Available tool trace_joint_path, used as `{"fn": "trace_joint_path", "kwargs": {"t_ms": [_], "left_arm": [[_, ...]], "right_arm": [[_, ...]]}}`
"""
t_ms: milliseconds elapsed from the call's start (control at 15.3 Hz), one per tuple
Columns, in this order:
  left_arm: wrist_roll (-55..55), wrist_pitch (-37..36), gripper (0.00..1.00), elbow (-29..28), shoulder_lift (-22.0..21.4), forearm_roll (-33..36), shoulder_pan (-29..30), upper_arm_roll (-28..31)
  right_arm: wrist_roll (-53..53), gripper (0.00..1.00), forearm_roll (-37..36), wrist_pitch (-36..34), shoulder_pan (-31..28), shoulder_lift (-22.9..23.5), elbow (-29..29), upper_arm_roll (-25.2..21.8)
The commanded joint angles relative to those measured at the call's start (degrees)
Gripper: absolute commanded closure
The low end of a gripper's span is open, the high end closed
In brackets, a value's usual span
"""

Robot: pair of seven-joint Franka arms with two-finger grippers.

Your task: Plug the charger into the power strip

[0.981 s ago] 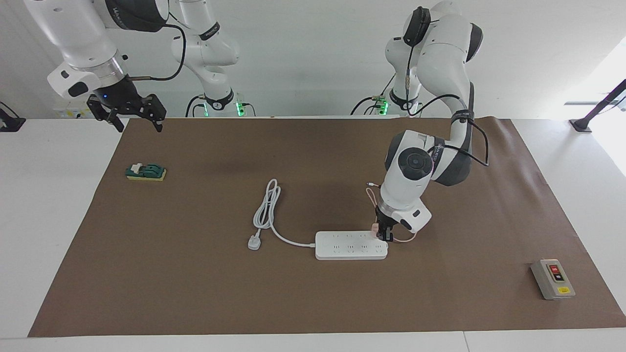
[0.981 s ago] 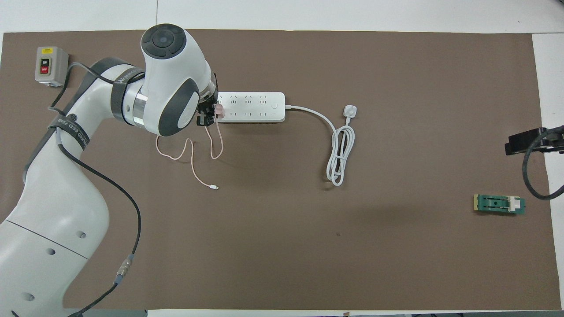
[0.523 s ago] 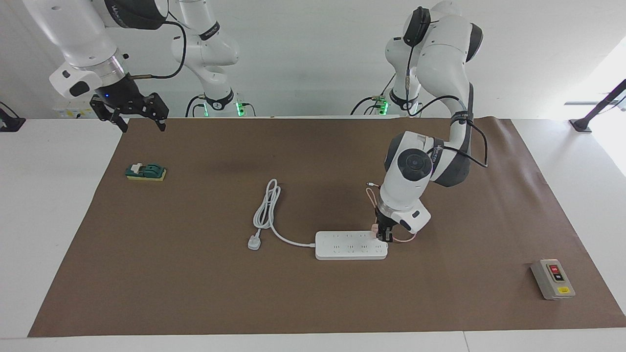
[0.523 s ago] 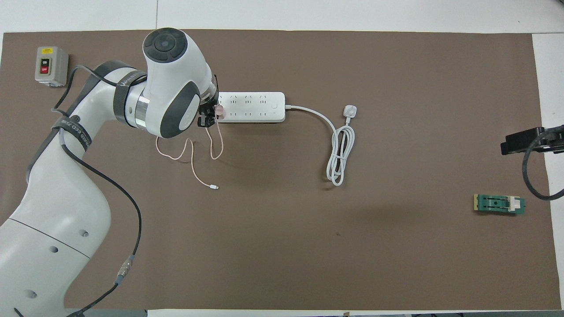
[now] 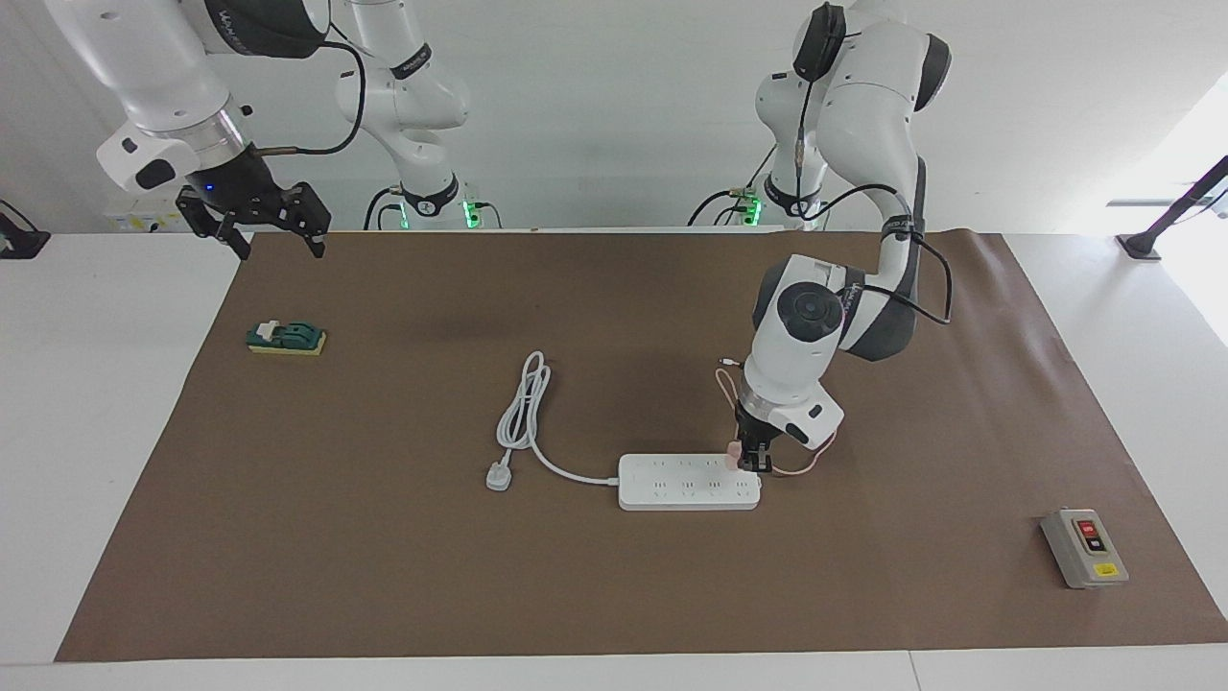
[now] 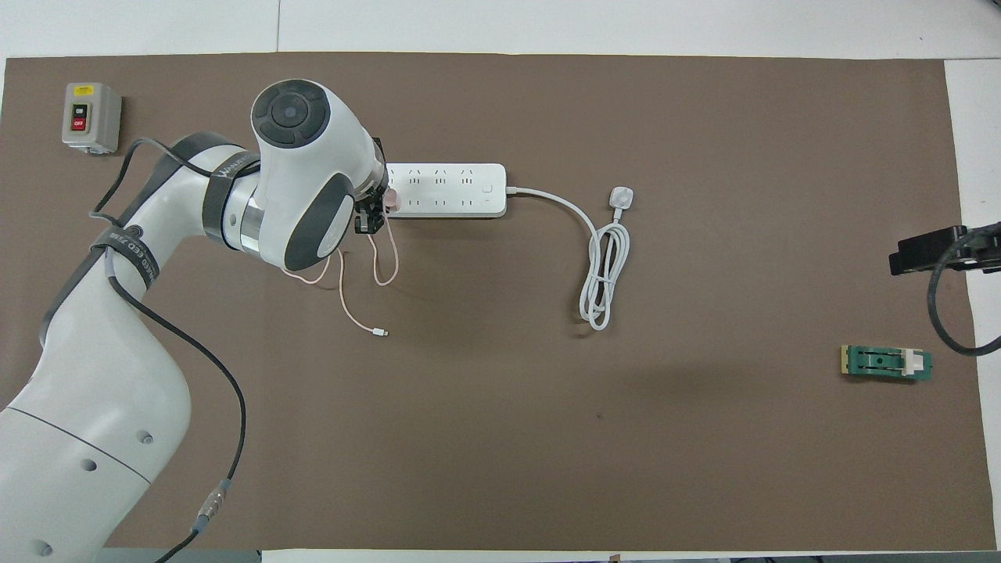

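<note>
The white power strip (image 5: 689,482) (image 6: 446,190) lies flat in the middle of the brown mat. The pale-pink charger (image 5: 735,450) (image 6: 390,200) sits at the strip's end toward the left arm, on its edge nearer the robots. My left gripper (image 5: 754,461) (image 6: 371,216) points down and is shut on the charger; the prongs are hidden. The thin pink cable (image 6: 367,289) loops on the mat nearer the robots and ends in a tiny connector (image 6: 380,332). My right gripper (image 5: 276,245) waits open in the air over the mat's edge at the right arm's end.
The strip's thick white cord (image 5: 525,408) (image 6: 602,274) coils toward the right arm's end and ends in a white plug (image 5: 498,475) (image 6: 620,197). A grey switch box (image 5: 1084,547) (image 6: 91,117) and a green device (image 5: 286,338) (image 6: 886,363) lie near opposite ends of the mat.
The left arm's wrist has swung nearer the robots while its gripper stays on the charger at the strip. The pink cable has hardly shifted. The right gripper has hardly moved.
</note>
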Motion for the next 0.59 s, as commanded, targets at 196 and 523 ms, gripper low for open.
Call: {"fn": "trace_joint_path", "kwargs": {"t_ms": [196,523], "left_arm": [[-0.1,5.4,1.0,-3.4,1.4,2.1,-0.1,0.1],[4.7,-1.7,1.0,1.0,4.2,2.7,0.2,0.0]], "right_arm": [[0.6,0.0,0.9,-0.4,-1.2,-0.9,-0.6,0.7],[0.6,0.0,0.9,-0.4,-1.1,-0.9,-0.6,0.7]]}}
